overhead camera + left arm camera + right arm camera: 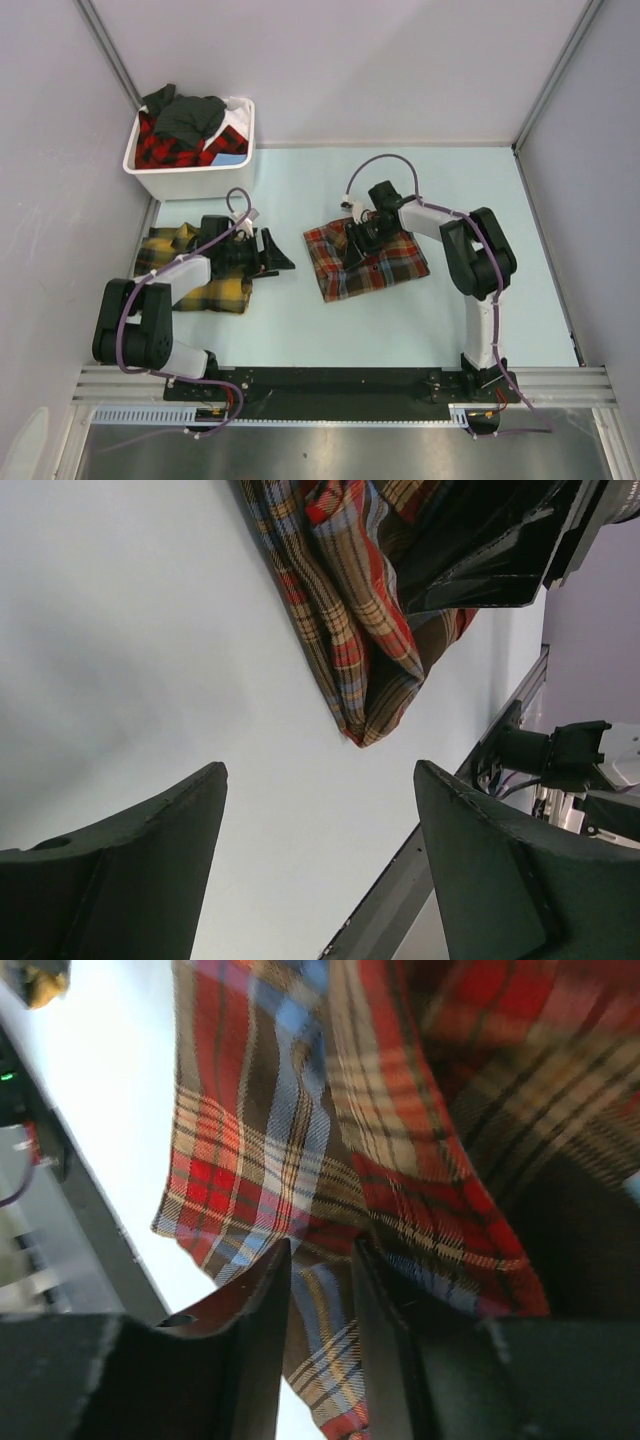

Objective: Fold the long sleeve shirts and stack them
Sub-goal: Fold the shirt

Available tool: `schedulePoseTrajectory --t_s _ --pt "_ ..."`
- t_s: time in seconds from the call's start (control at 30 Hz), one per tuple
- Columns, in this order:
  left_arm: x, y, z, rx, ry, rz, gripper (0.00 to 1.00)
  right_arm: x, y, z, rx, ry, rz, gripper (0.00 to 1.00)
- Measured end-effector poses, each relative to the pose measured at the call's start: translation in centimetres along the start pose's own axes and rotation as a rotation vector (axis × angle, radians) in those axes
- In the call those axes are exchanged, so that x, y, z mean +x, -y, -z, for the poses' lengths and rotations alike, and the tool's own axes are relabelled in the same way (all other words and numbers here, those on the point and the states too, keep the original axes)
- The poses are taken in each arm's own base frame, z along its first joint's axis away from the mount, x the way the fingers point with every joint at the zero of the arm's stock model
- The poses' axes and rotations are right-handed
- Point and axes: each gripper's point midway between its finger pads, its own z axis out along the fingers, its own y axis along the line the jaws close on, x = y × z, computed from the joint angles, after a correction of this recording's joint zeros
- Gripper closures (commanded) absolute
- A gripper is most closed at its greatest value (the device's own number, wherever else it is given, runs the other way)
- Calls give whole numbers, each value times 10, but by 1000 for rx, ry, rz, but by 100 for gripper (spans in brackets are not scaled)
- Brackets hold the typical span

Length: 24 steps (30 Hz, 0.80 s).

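The red-brown plaid shirt with blue lines [368,262] lies folded at the table's middle. My right gripper [356,238] is down on its left part. In the right wrist view the gripper [320,1260] has its jaws nearly together with a fold of this shirt [300,1140] between them. The yellow-and-dark-green shirt [222,292] lies at the left, partly under my left arm. My left gripper [278,260] points right, between the two shirts, and is wide open and empty [320,770]. Its view shows the red-brown shirt's corner [345,630] ahead.
A white plastic bin [190,178] stands at the back left, holding a red-black plaid shirt [165,150] and a dark grey one [190,115]. Grey walls close in the sides and back. A black rail [340,385] runs along the near edge.
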Motion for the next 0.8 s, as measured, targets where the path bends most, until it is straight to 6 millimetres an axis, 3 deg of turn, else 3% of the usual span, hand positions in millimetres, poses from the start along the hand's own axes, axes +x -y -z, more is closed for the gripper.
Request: schedulePoseTrajectory --t_s 0.13,0.27,0.37,0.47,0.63,0.8 --pt "0 2 2 1 21 11 16 -14 -12 8 77 26 111 56" --pt "1 1 0 1 26 45 16 -15 -55 30 129 65 287 57" --pt "-2 -1 -3 1 32 69 16 -3 -94 45 150 104 472 57" --pt "0 -6 -7 -15 21 128 15 19 -118 36 158 89 645 56" --pt "0 -14 -12 -54 18 201 15 62 -102 -2 215 -37 763 53" --pt "0 -15 -13 -64 22 227 14 77 -82 -27 304 -94 869 51"
